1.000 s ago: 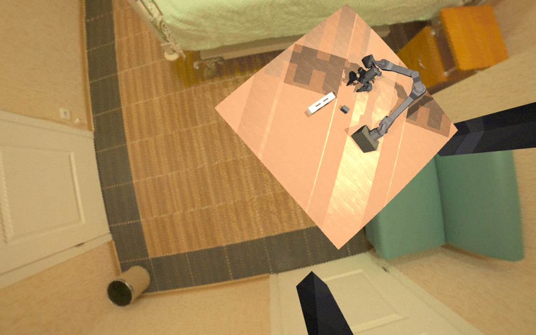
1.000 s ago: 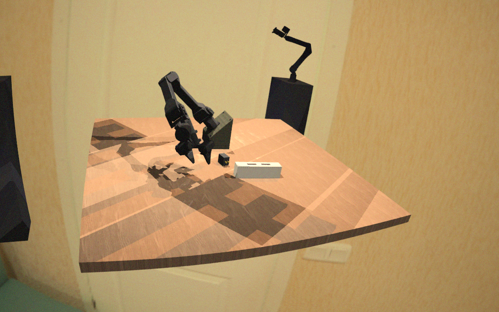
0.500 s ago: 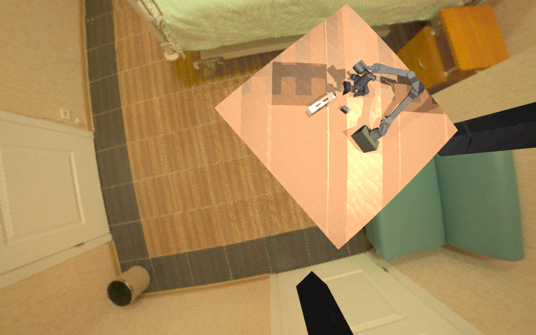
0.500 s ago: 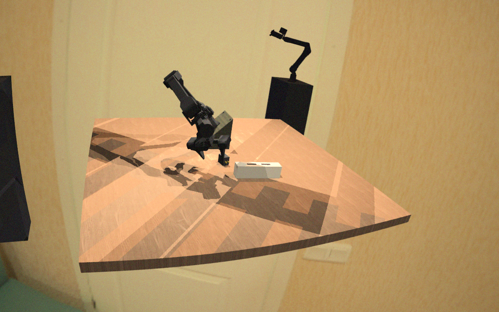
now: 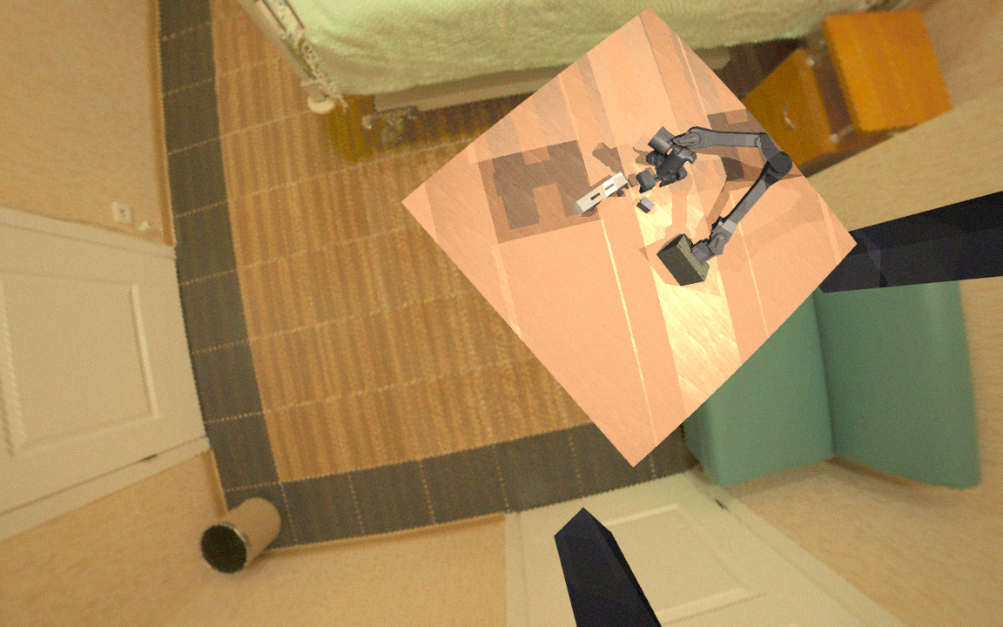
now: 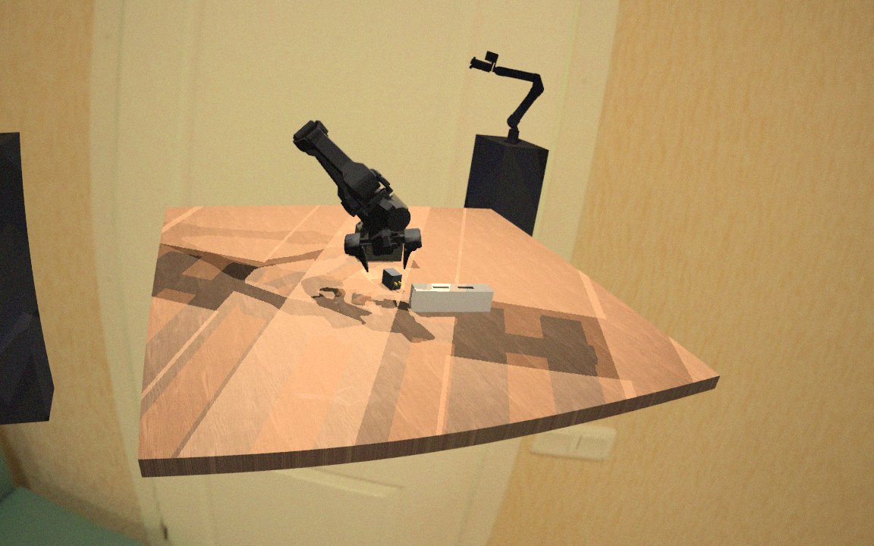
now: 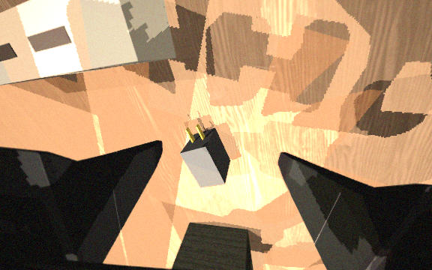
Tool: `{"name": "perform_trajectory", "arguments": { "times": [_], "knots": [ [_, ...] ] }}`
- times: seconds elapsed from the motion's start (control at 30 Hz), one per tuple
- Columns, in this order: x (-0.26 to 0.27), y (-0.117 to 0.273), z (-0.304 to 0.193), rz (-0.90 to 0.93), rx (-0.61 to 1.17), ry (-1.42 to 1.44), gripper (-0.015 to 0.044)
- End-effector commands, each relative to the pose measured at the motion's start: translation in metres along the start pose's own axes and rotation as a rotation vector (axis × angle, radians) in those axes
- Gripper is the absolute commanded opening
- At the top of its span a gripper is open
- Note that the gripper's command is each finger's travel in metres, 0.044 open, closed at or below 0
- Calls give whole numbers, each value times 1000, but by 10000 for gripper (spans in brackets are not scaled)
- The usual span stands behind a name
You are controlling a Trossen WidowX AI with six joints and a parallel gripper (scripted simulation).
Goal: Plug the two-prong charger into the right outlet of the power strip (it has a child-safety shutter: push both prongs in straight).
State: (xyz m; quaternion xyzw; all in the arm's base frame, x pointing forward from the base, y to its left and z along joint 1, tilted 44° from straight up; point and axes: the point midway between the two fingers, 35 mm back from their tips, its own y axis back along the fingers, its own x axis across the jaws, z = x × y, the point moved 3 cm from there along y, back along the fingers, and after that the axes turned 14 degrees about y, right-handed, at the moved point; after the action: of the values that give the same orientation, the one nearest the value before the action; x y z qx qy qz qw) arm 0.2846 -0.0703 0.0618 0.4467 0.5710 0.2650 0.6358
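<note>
Jaws of the black parallel gripper [image 5: 640, 189] [image 6: 386, 268] [image 7: 220, 150] stand wide apart, holding nothing. Black-and-grey block charger with brass prongs [image 5: 645, 205] [image 6: 391, 278] [image 7: 210, 161] lies beyond the fingertips; centre, descend, then grip its sides squarely.

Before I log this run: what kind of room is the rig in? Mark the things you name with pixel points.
Looks like a bedroom: a bed with a pale green cover [image 5: 489, 46], an orange-brown wooden cabinet [image 5: 891, 70] near it, and a green chair [image 5: 895, 374].

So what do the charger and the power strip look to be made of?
Charger: probably hard plastic, given its flat dark faces and crisp edges; the yellow, brass-coloured prongs suggest metal.

Power strip: likely rigid white plastic, from its smooth, plain walls; painted metal is possible.
</note>
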Motion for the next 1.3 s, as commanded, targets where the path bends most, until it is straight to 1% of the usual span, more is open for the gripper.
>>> {"name": "perform_trajectory", "arguments": {
  "times": [0.0, 0.6, 0.83, 1.27],
  "knots": [
    [11, -2, -9, -55, 13, 108, 440],
    [47, -2, -40, -264, 22, 495, 440],
    [47, -3, -40, -266, 22, 499, 440],
    [43, -19, -39, -266, 21, 498, 440]
  ]
}}
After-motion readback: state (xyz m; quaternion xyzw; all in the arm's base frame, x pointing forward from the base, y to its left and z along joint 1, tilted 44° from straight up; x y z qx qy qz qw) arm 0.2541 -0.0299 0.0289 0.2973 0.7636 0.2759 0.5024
